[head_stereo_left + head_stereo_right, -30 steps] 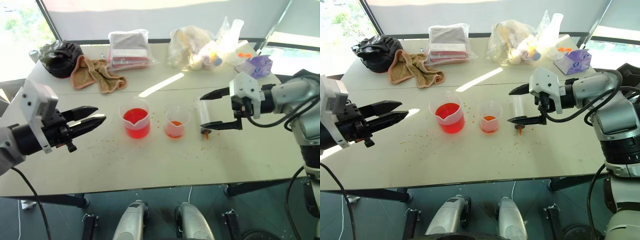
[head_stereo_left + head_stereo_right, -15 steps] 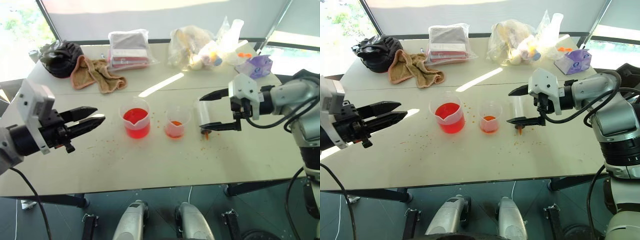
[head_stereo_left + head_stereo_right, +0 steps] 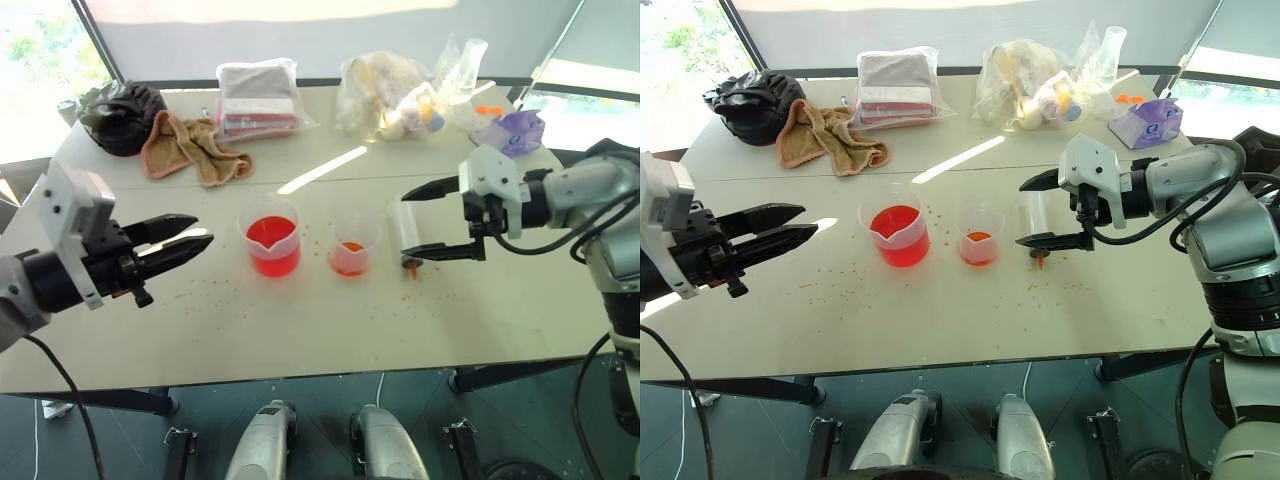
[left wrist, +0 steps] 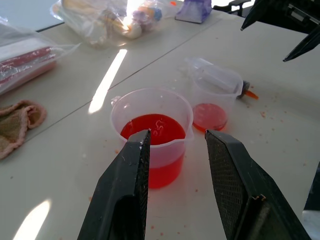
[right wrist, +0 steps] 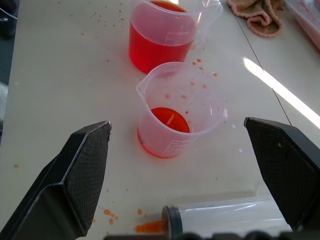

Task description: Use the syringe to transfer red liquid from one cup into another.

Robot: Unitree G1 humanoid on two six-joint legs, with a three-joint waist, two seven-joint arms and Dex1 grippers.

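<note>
The left pincer point(image 3: 190, 240) hangs in the air near the front left of the counter point(image 3: 300, 330), with its two black fingers a little way apart and nothing between them; it points at the wide cup with the spout point(image 3: 272, 240), which is well apart from it and holds a lot of red liquid point(image 3: 270, 236). Just beside that cup, to the right, stands the small cup point(image 3: 352, 245) with only a thin pool of red at the bottom. A bit further right the syringe point(image 3: 408, 232) lies flat on the counter with its orange tip toward the front; the right pincer point(image 3: 435, 218) is spread very wide above it, one finger near each end, not yet touching it.

I think the syringe could roll or slide away if the fingers shut unevenly, because it is round and smooth. The small cup is close and light; a finger could bump it and spill the red. Many small orange drops already dot the counter, so things may be slippery. Far back lie a towel point(image 3: 190, 148), a black bag point(image 3: 122, 115), and plastic bags point(image 3: 390, 95); they are out of the way.
</note>
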